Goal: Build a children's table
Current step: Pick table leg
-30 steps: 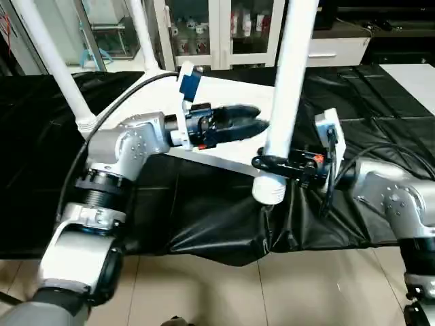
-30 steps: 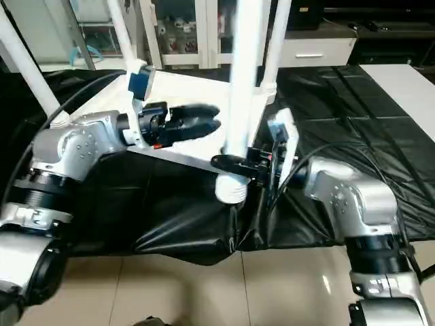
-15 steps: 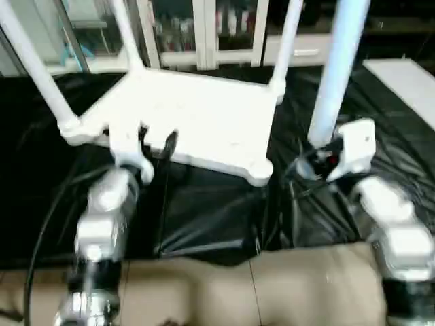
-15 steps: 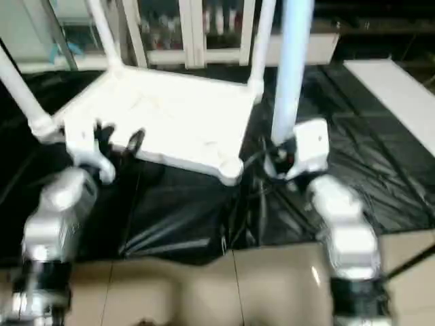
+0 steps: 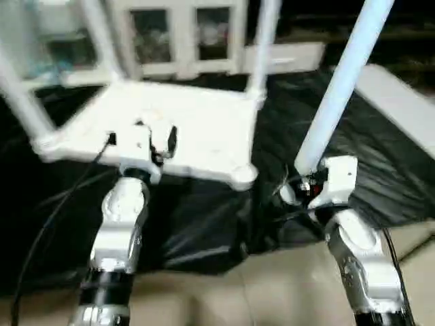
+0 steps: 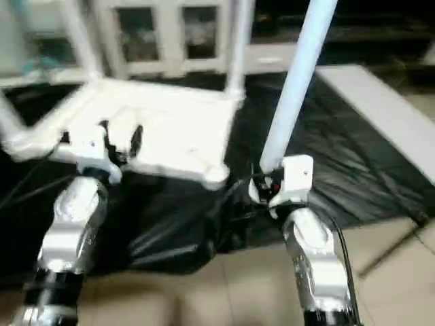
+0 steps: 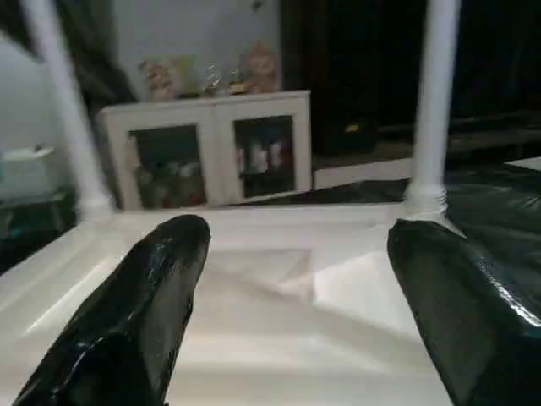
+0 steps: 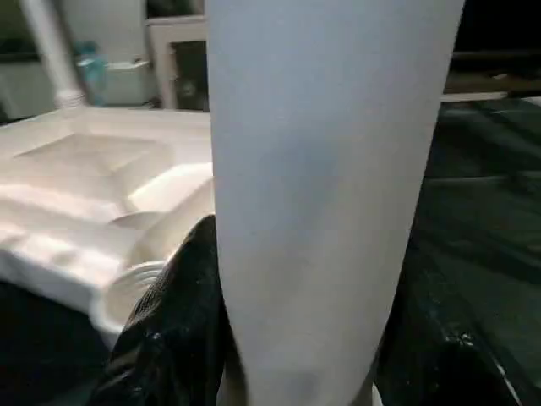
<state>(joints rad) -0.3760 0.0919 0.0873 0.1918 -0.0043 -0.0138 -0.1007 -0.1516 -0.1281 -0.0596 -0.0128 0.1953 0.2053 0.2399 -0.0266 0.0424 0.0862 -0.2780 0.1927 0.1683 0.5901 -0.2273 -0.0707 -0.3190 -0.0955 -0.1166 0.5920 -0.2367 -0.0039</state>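
White upturned tabletop, three legs fitted, fourth leg in right pincer

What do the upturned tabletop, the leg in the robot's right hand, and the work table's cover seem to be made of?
Tabletop: looks like white moulded plastic, matt, with pressed recesses and rounded corner sockets.
Leg: likely the same white plastic, a smooth plain tube.
Cover: probably thin black plastic sheeting; it is creased and glossy.
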